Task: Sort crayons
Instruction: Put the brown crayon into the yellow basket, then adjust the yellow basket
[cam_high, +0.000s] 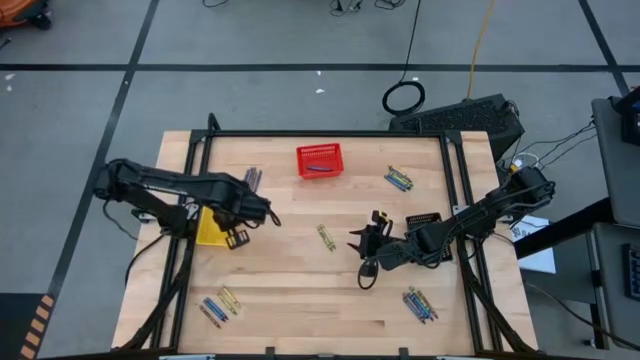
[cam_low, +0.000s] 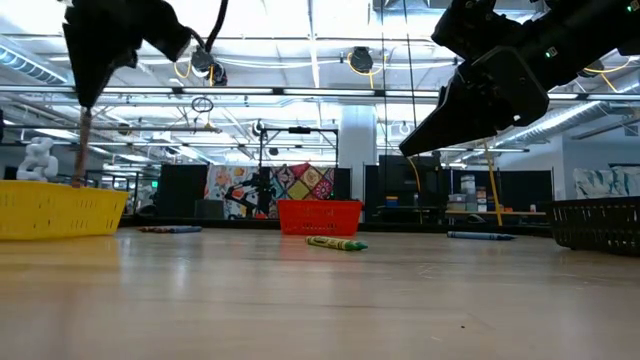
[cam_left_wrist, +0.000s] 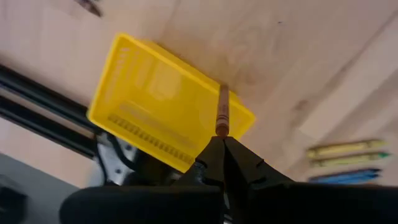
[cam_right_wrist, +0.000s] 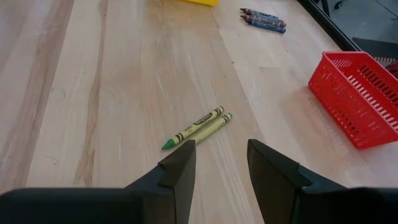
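My left gripper is shut on a brown crayon over the near right corner of the yellow basket. In the low view the crayon hangs upright, and its lower end is at the height of the rim of the yellow basket. My right gripper is open and empty at mid-table. It stands a little short of two yellow-green crayons that lie side by side flat on the wood. My left gripper pinches the brown crayon's upper end between its two fingertips. The fingers come from above, pointing down. The crayon hangs upright below them, clear of the table, over the yellow basket's corner.
A red basket holding a blue crayon stands at the far middle. A black basket stands by the right arm. Crayon groups lie far left, far right, near right and near left.
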